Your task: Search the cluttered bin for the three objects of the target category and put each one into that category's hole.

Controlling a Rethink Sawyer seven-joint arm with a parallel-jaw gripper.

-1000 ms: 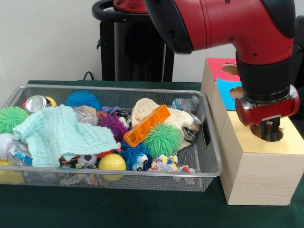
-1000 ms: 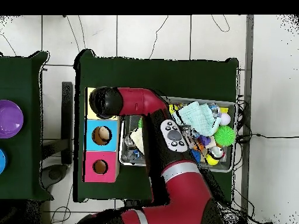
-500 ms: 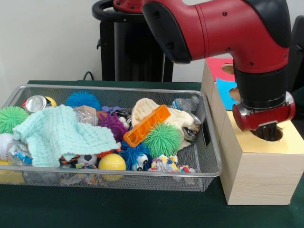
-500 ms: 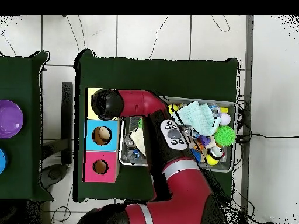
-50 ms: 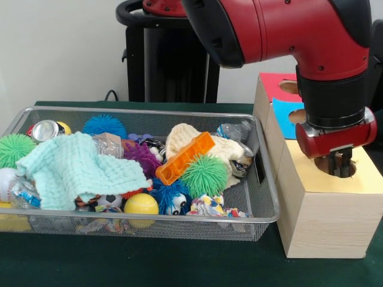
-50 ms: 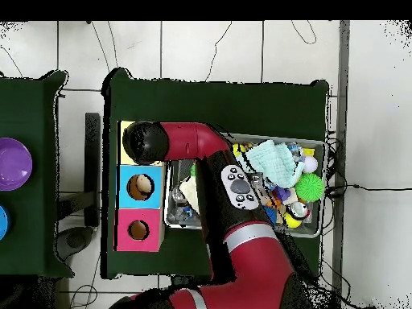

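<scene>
The claw (image 5: 337,165) hangs at the mouth of the yellow hole (image 5: 341,168), the nearest opening of the wooden sorting box (image 5: 317,215). Its dark tips show just at or inside the rim, but whether they are spread or pressed together cannot be told, and nothing can be seen between them. That pose, straight above the opening, suits a drop into the hole or a lift away from it. From above, the black wrist (image 6: 145,141) covers most of the yellow section, so that view settles nothing either.

At 12 o'clock from the yellow hole in the front view lie the blue section (image 5: 286,116) and then the red section (image 5: 276,85), each with its own opening.

At 9 o'clock from the box sits the wire mesh bin (image 5: 263,209), close beside it on the green tabletop (image 5: 179,263), a short carry for the arm. The bin is crowded: a mint cloth (image 5: 75,170) is draped over the 9 o'clock half and likely hides other items. An orange plastic piece (image 5: 185,157) lies tilted across a cream cloth (image 5: 221,149). A green spiky ball (image 5: 204,175) rests just beside it, with a yellow ball (image 5: 141,205) against the near wall. A blue spiky ball (image 5: 104,125) and a crushed can (image 5: 45,130) sit toward the far wall. The target category cannot be read from these views, so any remaining targets would still lie in that clutter.
</scene>
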